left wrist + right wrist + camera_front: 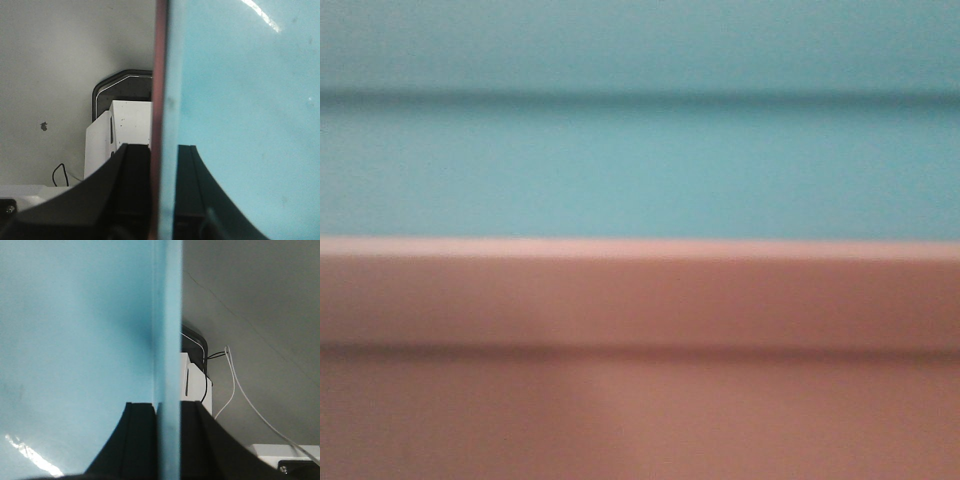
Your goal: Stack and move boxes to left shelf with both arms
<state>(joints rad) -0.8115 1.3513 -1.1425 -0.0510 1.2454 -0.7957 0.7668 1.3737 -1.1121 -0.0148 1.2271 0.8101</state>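
Plain grey floor (60,65) fills the background below both wrists, with a white boxy unit (117,135) and a dark, rounded-cornered panel (122,85) far down on it.

Starting from the left gripper (162,195): its two black fingers (132,190) are clamped on the stacked walls of the two tubs, one finger on the outer side and the other inside the light blue box (240,115). A thin salmon edge of the pink box (160,75) runs up the outside of the blue wall, touching it, so the blue tub sits nested in the pink one.

Over on the right gripper (167,440), the black fingers (140,435) pinch the opposite wall in the same way; here only blue plastic (75,340) shows clearly between them. Below it, thin white and black cables (230,385) trail past the white unit (195,385).

From the front camera the stack is right up against the lens and blurred: the blue box (640,160) fills the upper half, the pink box's rim (640,300) and side the lower half. No shelf shows in any view.
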